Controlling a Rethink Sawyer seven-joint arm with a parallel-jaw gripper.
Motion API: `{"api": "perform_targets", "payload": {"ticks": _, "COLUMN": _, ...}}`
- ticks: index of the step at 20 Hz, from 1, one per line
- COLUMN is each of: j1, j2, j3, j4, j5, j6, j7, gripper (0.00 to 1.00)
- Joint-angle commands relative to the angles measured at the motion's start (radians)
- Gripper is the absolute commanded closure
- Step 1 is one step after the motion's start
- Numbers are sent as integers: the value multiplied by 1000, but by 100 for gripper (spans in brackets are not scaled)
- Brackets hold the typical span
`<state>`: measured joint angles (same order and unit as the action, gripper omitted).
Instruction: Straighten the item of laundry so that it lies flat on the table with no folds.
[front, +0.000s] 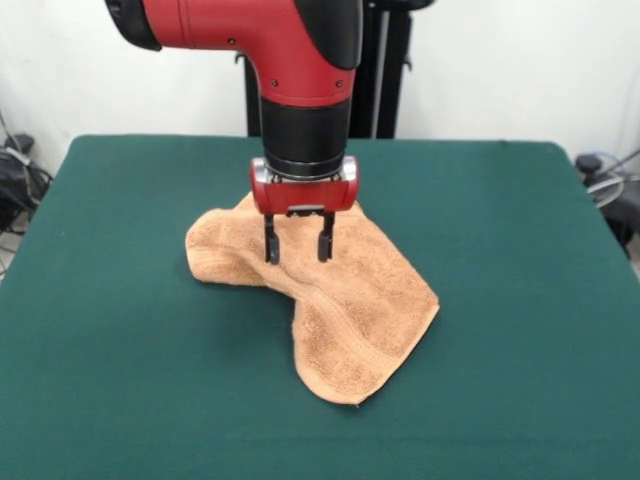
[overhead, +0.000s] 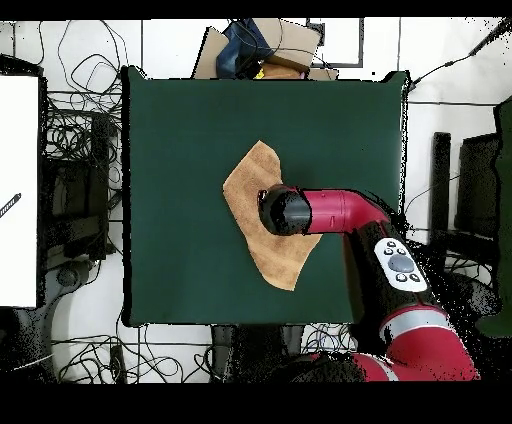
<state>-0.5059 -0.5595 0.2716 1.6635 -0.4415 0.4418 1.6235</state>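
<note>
Towel folded near table centre — gripper poised above it.

The item of laundry (front: 330, 300), a light orange-tan terry towel, is seen lying near the middle of the table (front: 120, 380), bent into an angled shape with one lobe doubled over and a woven band visible towards its near corner. Directly over the folded part, the gripper (front: 297, 246) is held with its two fingers (front: 270, 243) spread apart — nothing is gripped between them. In the overhead view, the towel's middle is covered by the arm (overhead: 340, 212).
</note>
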Motion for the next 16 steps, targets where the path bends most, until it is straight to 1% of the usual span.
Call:
{"api": "perform_targets", "payload": {"ticks": 1, "j1": -19, "j2": 13, "j3": 75, "j4": 12, "j5": -59, "j6": 15, "j7": -68, "gripper": 0}}
{"api": "perform_targets", "payload": {"ticks": 6, "j1": -40, "j2": 33, "j3": 80, "j4": 5, "j5": -70, "j6": 5, "j7": -85, "gripper": 0}}
{"api": "perform_targets", "payload": {"ticks": 16, "j1": -42, "j2": 26, "j3": 74, "j4": -4, "j5": -70, "j6": 21, "j7": -83, "gripper": 0}}
